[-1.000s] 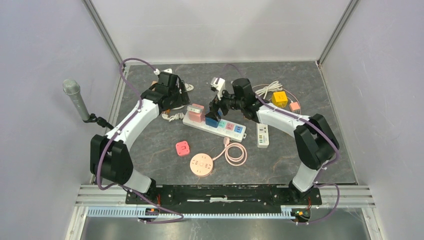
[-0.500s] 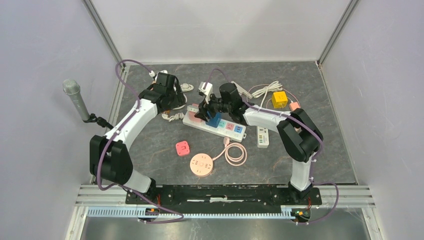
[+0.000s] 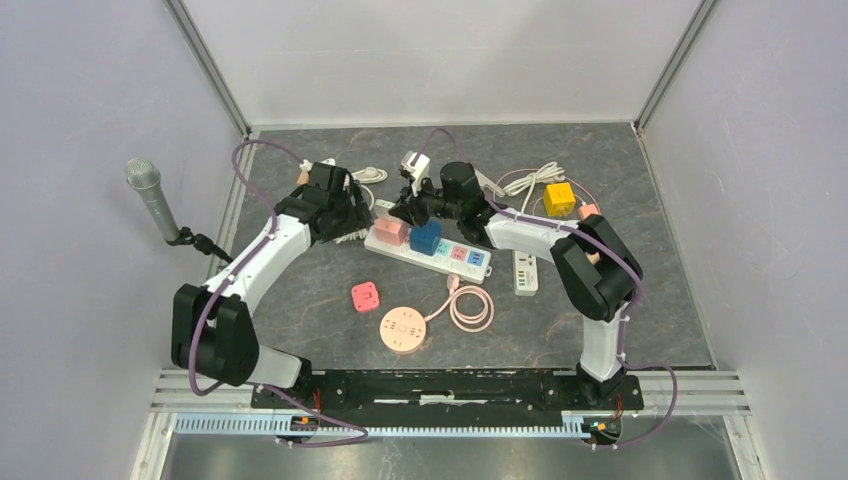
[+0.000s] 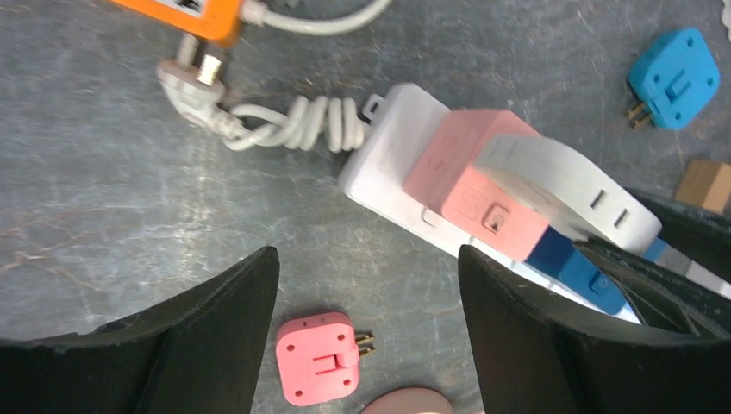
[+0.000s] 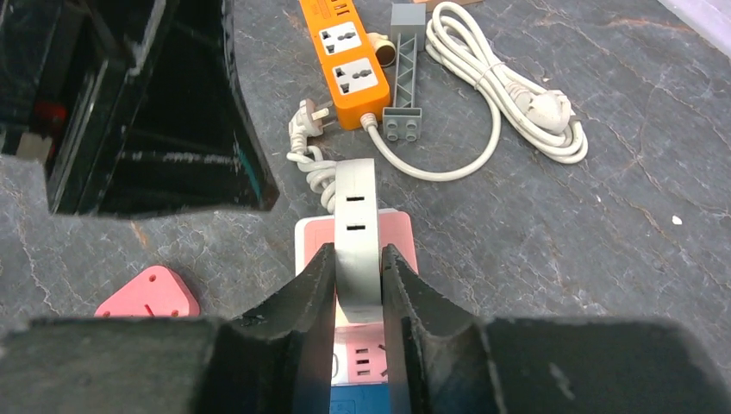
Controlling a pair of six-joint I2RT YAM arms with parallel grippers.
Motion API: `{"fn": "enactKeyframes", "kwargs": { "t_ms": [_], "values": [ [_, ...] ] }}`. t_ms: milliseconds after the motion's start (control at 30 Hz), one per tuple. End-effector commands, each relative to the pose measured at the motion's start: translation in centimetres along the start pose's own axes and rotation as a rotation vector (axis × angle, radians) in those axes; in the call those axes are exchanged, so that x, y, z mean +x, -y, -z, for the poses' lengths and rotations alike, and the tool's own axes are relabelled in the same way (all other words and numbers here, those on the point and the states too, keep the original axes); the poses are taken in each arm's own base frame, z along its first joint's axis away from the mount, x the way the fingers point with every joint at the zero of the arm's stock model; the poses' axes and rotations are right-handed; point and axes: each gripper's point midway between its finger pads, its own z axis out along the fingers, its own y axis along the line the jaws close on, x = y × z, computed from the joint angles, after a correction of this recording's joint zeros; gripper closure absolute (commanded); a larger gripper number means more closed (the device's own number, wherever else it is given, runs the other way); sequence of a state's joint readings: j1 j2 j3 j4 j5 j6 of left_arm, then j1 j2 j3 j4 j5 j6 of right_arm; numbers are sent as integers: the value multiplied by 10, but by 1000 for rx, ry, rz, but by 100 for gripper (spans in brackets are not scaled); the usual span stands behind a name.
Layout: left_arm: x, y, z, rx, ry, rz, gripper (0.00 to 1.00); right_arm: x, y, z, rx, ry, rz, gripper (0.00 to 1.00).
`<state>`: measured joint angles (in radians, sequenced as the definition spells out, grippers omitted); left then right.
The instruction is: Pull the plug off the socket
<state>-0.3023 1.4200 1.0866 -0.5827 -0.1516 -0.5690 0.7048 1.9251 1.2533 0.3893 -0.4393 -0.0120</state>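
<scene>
Right wrist view: my right claw [image 5: 356,255] is squeezed shut on the white plug [image 5: 355,198]. It sits on the pink block [image 5: 399,239] on the power strip [image 4: 384,155]. My left claw [image 4: 366,259] is wide open.

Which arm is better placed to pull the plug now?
Right. The right gripper is shut on the white plug above the pink adapter; the left gripper hangs open beside the strip, holding nothing.

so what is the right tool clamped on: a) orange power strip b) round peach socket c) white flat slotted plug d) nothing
c: the right tool squeezes the white flat slotted plug from both sides, just above the pink block adapter.
</scene>
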Motion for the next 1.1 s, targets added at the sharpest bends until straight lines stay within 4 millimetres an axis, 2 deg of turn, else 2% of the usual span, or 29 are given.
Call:
{"fn": "enactKeyframes", "kwargs": {
  "t_ms": [0,100,333,433,633,1067],
  "values": [
    [-9,35,8,197,35,61,19,-24,-5,-10,-31,77,-2,65],
    [-5,46,5,252,10,60,23,-24,-6,-15,-50,75,0,55],
    [-6,48,-9,236,-2,61,31,-21,-3,-23,-58,58,8,57],
    [-4,50,-15,236,-16,62,33,-19,0,-24,-53,51,4,65],
    [1,49,-26,228,-42,57,38,-27,6,-22,-40,68,11,99],
    [35,23,-45,117,-138,46,46,-56,6,-14,-91,145,0,100]
  ]
}}
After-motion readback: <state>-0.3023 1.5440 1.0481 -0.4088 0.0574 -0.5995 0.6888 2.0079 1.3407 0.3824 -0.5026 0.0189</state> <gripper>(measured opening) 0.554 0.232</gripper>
